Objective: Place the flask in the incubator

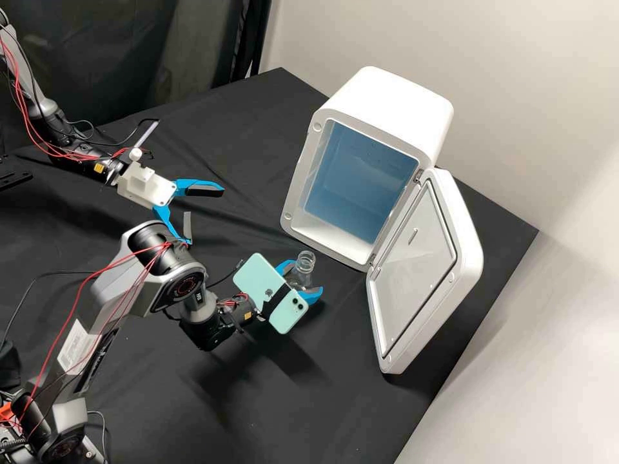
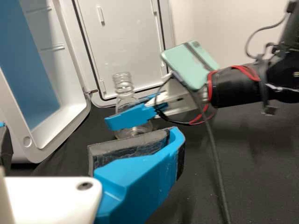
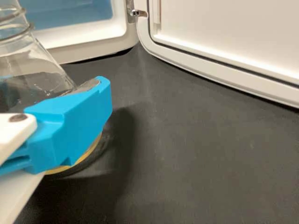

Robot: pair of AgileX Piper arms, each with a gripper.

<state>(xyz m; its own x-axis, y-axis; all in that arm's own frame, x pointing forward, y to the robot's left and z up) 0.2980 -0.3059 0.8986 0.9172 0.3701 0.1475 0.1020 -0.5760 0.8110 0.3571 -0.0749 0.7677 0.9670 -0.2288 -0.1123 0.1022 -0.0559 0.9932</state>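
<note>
A clear glass flask (image 1: 304,266) stands upright on the black bench just in front of the white incubator (image 1: 387,106). Its door (image 1: 425,270) hangs wide open and shows a blue interior (image 1: 358,180). My right gripper (image 1: 300,281) is shut on the flask, one blue finger on each side of its cone. The left wrist view shows that flask (image 2: 124,91) with a blue finger (image 2: 133,117) across it. In the right wrist view, the flask (image 3: 28,60) presses against my finger (image 3: 70,121). My left gripper (image 1: 205,216) hangs open and holds nothing, back to the left of the flask.
A mint-green phone (image 1: 271,293) is strapped to the right wrist. Red and black cables trail along both arms. The open door stands close to the bench's right edge (image 1: 451,361). Bare black bench lies between the flask and the incubator's opening.
</note>
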